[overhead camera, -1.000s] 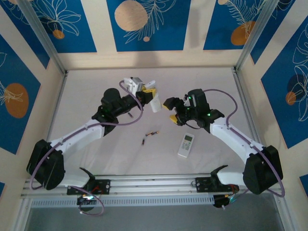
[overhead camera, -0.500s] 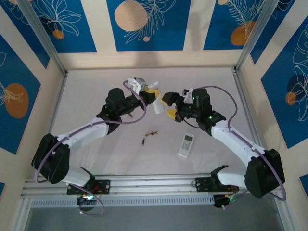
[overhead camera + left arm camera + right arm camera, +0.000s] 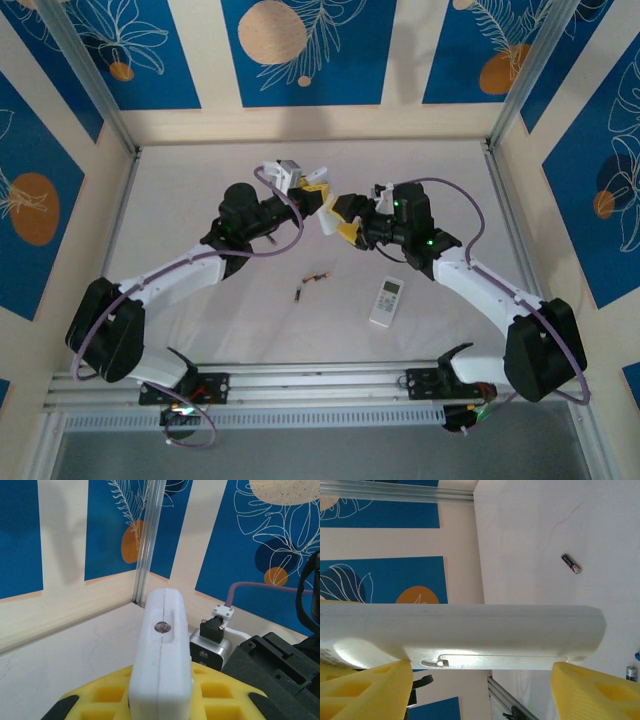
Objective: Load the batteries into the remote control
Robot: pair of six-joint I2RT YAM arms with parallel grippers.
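While left claw (image 3: 160,705) clamps the remote (image 3: 161,650), right wrist view shows a battery (image 3: 571,563).

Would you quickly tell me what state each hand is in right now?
Left hand: closed on the white remote.
Right hand: open, right beside the same remote.
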